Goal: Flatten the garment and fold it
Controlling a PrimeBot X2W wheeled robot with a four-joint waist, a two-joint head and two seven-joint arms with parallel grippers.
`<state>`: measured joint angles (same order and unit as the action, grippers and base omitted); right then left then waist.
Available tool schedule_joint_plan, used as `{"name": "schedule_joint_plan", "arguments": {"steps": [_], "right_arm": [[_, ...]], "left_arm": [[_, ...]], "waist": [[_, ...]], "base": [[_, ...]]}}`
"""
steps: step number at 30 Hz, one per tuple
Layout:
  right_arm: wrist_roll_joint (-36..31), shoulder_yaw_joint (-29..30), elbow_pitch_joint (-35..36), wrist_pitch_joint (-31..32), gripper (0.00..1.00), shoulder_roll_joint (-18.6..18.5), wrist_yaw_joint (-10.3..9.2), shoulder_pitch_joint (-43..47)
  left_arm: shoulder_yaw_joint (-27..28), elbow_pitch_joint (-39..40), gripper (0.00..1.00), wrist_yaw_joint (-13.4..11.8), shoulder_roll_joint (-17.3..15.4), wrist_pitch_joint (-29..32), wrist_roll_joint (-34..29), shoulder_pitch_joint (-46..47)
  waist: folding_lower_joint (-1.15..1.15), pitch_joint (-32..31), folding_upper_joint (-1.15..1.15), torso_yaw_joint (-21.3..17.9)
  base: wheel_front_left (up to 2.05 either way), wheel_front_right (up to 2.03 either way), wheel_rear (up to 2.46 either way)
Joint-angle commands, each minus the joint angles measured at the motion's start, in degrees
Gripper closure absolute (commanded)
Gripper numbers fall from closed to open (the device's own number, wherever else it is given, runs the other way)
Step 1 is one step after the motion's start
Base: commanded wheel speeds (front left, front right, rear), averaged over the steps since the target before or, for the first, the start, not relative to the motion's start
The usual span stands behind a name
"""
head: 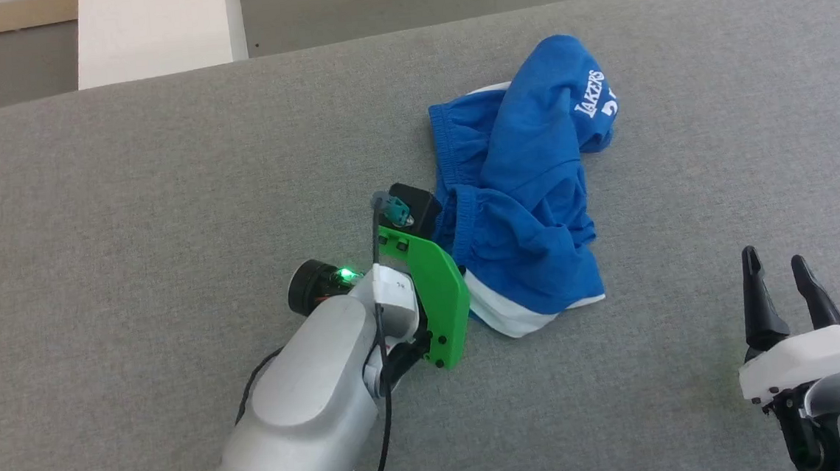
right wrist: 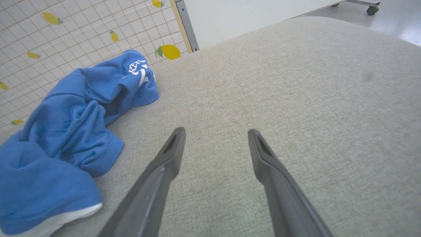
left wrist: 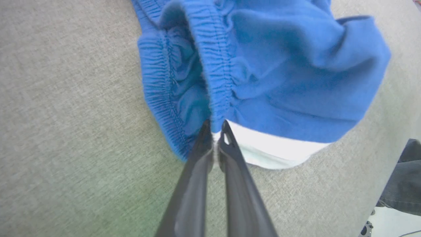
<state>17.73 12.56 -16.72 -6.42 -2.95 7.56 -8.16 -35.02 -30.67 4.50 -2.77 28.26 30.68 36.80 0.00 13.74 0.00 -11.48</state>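
The garment (head: 528, 191), bright blue shorts with white stripes and white "LAKERS" lettering, lies crumpled on the grey table. In the left wrist view my left gripper (left wrist: 215, 126) is shut on the garment (left wrist: 279, 72), pinching the gathered waistband where blue meets the white stripe. In the head view the left arm's green bracket (head: 435, 293) covers those fingers at the garment's near-left edge. My right gripper (head: 775, 262) stands open at the lower right, apart from the cloth. In the right wrist view its fingers (right wrist: 215, 135) hover open over bare table, the garment (right wrist: 65, 131) to their left.
The grey padded table (head: 130, 211) has free room on all sides of the shorts. A white block (head: 158, 32) stands beyond the far edge. An upright white grid panel with lemon prints (right wrist: 49, 39) stands past the table. A person's dark trouser leg (left wrist: 403, 177) shows at the table's edge.
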Motion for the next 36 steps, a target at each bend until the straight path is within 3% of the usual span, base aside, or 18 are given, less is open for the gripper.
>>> {"name": "schedule_joint_plan", "arguments": {"steps": [1, 4, 6, 9, 12, 18, 23, 24, 25, 26, 31, 36], "right_arm": [[-0.56, -0.02, -0.28, -0.32, 0.0, 0.07, -0.08, -1.0], [-1.17, 0.11, -0.6, -0.14, 0.0, 0.07, -0.08, -0.96], [-1.45, -0.11, -0.71, 0.02, 0.0, 0.07, -0.08, -0.97], [-1.93, -0.71, -0.74, 0.46, 0.0, 0.07, -0.08, -0.94], [-2.3, -1.2, -0.64, 1.05, 0.0, 0.07, -0.08, -0.72], [-2.76, -2.03, -0.03, 2.48, 0.0, 0.07, -0.08, 0.54], [-2.58, -2.53, 0.79, 3.35, 0.0, 0.07, -0.08, 1.25], [-2.63, -2.63, 0.97, 3.53, 0.0, 0.07, -0.08, 1.31], [-2.64, -2.76, 1.11, 3.67, 0.0, 0.07, -0.08, 1.31], [-2.63, -2.99, 1.25, 3.85, 0.0, 0.07, -0.08, 1.28], [-2.77, -5.14, 1.73, 5.08, 0.0, 0.07, -0.08, 0.76], [-3.07, -7.99, 2.51, 8.05, 0.0, 0.07, -0.08, -0.02]], "left_arm": [[0.31, 0.31, 1.0, 0.32, -0.16, -1.22, 0.75, 1.05], [1.68, 1.56, 1.0, 0.21, -0.14, -4.47, 3.0, 1.8], [3.93, 2.79, 1.0, -1.13, -0.13, -7.77, 5.17, 2.32], [8.43, 3.86, 1.0, -4.32, -0.52, -12.1, 7.13, 2.4], [13.54, 4.43, 1.0, -7.54, -3.16, -15.3, 8.64, 0.46], [25.89, 7.12, 1.0, -14.97, -9.87, -20.08, 13.56, -10.95], [29.96, 9.45, 1.0, -18.11, -10.62, -18.77, 17.1, -20.59], [30.31, 10.39, 0.91, -17.92, -10.15, -18.66, 17.94, -21.63], [30.59, 11.35, 0.12, -17.31, -9.77, -18.92, 18.62, -22.14], [31.03, 12.47, 0.0, -16.54, -9.5, -19.64, 19.23, -22.57], [31.39, 18.66, 0.0, -13.81, -9.92, -25.12, 17.77, -25.09], [31.28, 24.89, 0.0, -14.3, -11.96, -38.34, 8.7, -32.07]], "waist": [[0.0, -0.28, 0.0, 0.91], [0.0, -1.04, 0.0, 2.79], [0.0, -1.78, 0.0, 4.1], [0.0, -3.19, 0.0, 6.08], [0.0, -4.59, 0.0, 7.87], [0.0, -6.47, 0.0, 11.02], [0.0, -6.52, 0.0, 12.93], [0.0, -6.5, 0.0, 13.29], [0.0, -6.5, 0.0, 13.44], [0.0, -6.53, 0.0, 13.59], [0.0, -6.91, 0.0, 13.5], [0.0, -6.85, 0.0, 13.6]], "base": [[0.0, 0.0, 0.0], [0.0, 0.0, 0.0], [0.0, 0.0, 0.0], [0.0, 0.0, 0.0], [0.0, 0.0, 0.0], [0.0, 0.0, 0.0], [0.0, 0.0, 0.0], [0.0, 0.0, 0.0], [0.0, 0.0, 0.0], [0.0, 0.0, 0.0], [0.0, 0.0, 0.0], [0.0, 0.0, 0.0]]}}
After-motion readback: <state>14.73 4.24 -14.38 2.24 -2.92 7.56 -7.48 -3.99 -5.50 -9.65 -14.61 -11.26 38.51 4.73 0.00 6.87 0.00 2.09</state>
